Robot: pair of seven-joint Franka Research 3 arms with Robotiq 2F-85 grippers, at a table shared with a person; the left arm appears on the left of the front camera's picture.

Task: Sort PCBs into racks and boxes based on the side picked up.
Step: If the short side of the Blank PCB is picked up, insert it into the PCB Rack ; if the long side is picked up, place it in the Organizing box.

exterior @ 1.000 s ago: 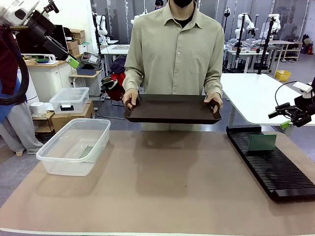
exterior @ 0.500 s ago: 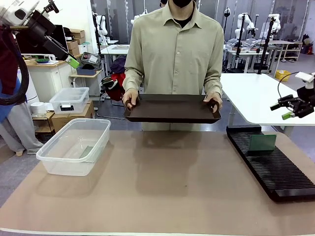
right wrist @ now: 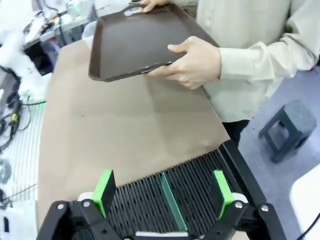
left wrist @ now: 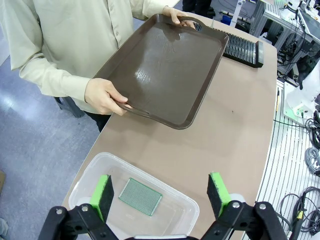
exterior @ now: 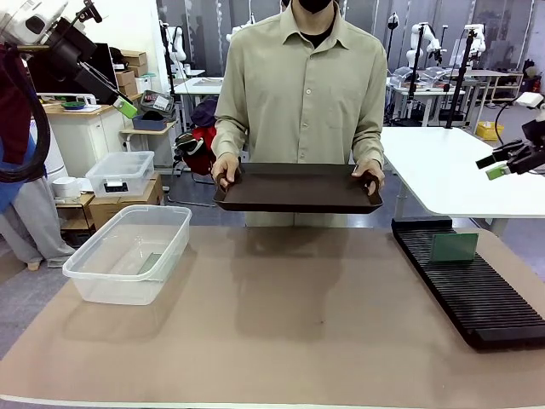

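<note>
Standing across the table, a person (exterior: 300,94) holds a dark brown tray (exterior: 298,189) level in both hands. One PCB (left wrist: 141,196) lies flat in the clear box (exterior: 128,252); the other (exterior: 453,246) stands upright in the black rack (exterior: 473,285). Both arms hang high — left gripper (left wrist: 160,187) and right gripper (right wrist: 164,192) spread wide, holding nothing.

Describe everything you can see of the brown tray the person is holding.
The tray is a dark brown rectangle with rounded corners and a low raised rim, and looks like smooth, slightly glossy plastic. Its inside is bare. The person holds it roughly level above the far edge of the table, one hand gripping each short end, thumbs over the rim. It touches only those hands and hangs clear of the tabletop, between the clear tub and the black rack.
</note>
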